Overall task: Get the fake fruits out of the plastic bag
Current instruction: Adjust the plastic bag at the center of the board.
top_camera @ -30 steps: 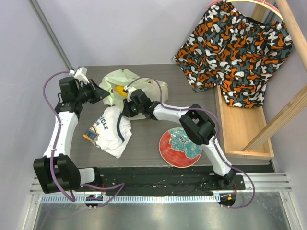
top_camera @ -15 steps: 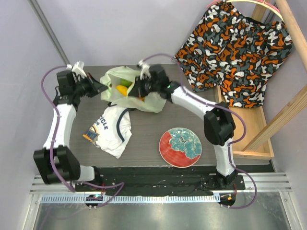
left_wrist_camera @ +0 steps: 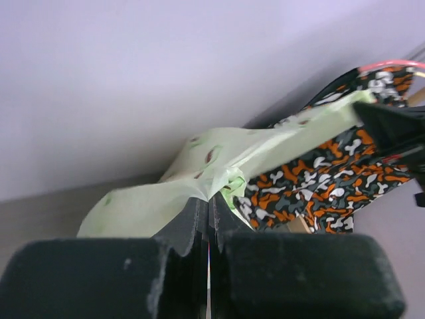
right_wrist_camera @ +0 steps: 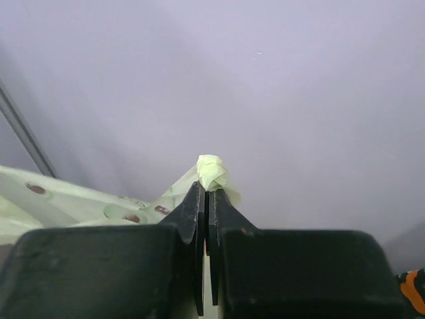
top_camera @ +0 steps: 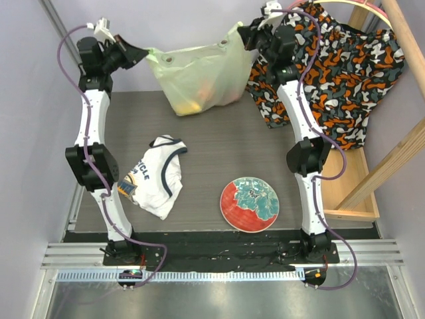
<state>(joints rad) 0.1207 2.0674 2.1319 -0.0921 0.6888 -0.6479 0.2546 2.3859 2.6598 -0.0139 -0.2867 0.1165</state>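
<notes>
The pale-green plastic bag (top_camera: 196, 76) with avocado prints hangs stretched between both grippers, high above the back of the table. My left gripper (top_camera: 141, 53) is shut on the bag's left corner, as the left wrist view (left_wrist_camera: 207, 199) shows. My right gripper (top_camera: 244, 34) is shut on the bag's right corner, bunched at its tips in the right wrist view (right_wrist_camera: 207, 187). The fake fruits (top_camera: 194, 103) show only as blurred yellow and orange shapes through the sagging bottom of the bag.
A white printed T-shirt (top_camera: 156, 174) lies on the table at front left. A red plate with teal pattern (top_camera: 250, 203) sits at front right. An orange camouflage cloth (top_camera: 332, 66) hangs from a wooden rack (top_camera: 339, 179) at the right.
Both arms have risen and spread apart, lifting the bag off the table and stretching it out between them. The fruits have sunk to the bag's bottom.
</notes>
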